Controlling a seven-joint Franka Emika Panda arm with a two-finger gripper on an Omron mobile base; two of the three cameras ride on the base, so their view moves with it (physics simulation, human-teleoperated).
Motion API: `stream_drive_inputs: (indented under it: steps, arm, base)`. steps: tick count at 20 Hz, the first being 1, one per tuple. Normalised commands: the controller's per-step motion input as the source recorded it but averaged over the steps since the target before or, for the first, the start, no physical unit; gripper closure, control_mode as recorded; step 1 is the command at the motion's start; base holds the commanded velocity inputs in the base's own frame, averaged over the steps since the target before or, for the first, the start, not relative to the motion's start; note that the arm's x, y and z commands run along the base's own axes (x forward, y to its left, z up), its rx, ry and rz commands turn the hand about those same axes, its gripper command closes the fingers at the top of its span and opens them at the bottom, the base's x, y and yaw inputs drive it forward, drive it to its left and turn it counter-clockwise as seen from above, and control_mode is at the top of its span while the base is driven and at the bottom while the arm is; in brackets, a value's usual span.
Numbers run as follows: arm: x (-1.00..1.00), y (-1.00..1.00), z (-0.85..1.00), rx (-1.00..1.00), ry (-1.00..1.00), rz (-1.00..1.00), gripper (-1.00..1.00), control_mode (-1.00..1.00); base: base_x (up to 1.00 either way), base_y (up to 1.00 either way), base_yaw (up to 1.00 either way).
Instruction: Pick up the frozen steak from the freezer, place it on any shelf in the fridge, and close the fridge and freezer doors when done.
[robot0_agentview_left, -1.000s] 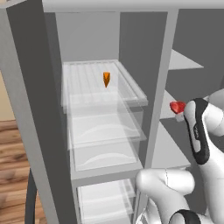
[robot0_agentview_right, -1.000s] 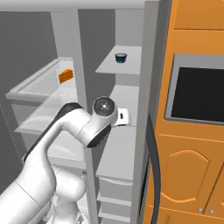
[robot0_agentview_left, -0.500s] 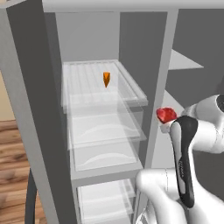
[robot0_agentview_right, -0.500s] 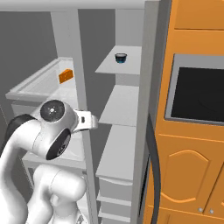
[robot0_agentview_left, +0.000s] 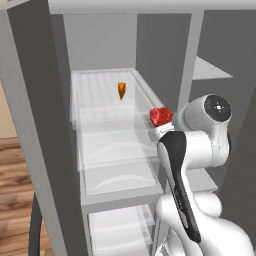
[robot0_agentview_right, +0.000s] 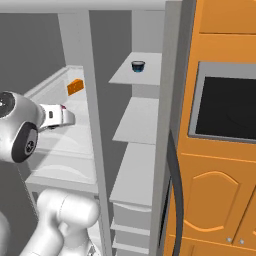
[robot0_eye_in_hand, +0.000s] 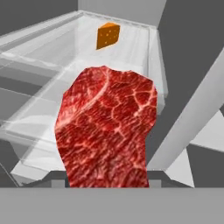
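Note:
My gripper (robot0_agentview_left: 161, 121) is shut on the frozen steak (robot0_agentview_left: 161, 115), a glossy red marbled lump. It hangs at the front right corner of the fridge's (robot0_agentview_left: 107, 60) upper clear shelf (robot0_agentview_left: 97, 92), just above its rim. In the hand view the frozen steak (robot0_eye_in_hand: 109, 127) rises large before the shelf (robot0_eye_in_hand: 57, 70) and hides my fingertips. From the right, the gripper (robot0_agentview_right: 64, 112) sits left of the grey divider, with a sliver of red at its tip. The freezer (robot0_agentview_right: 137, 127) with opaque grey shelves stands to the right, door open.
An orange wedge (robot0_agentview_left: 121, 90) lies far back on the clear shelf. A small dark bowl (robot0_agentview_right: 138, 65) sits on the top freezer shelf. A grey door panel (robot0_agentview_left: 35, 130) stands open at left. A door edge with a dark handle (robot0_agentview_right: 176, 190) and orange cabinets (robot0_agentview_right: 220, 200) are on the right.
The arm has swung left from the freezer side to the fridge's clear shelf, carrying the steak. The orange wedge and the bowl have stayed put.

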Motion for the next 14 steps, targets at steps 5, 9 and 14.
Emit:
stream_drive_inputs:
  steps: [5,9,14]
  arm:
    - [0.79,0.42,0.05,0.0,0.0,-0.03,1.0,-1.0]
    - [0.94,0.0,0.0,0.0,0.0,-0.03,1.0,-1.0]
    - [0.87,0.0,0.0,0.0,0.0,-0.07,1.0,-1.0]
  base:
    - [0.0,0.0,0.0]
    - [0.0,0.0,0.0]
    - [0.0,0.0,0.0]
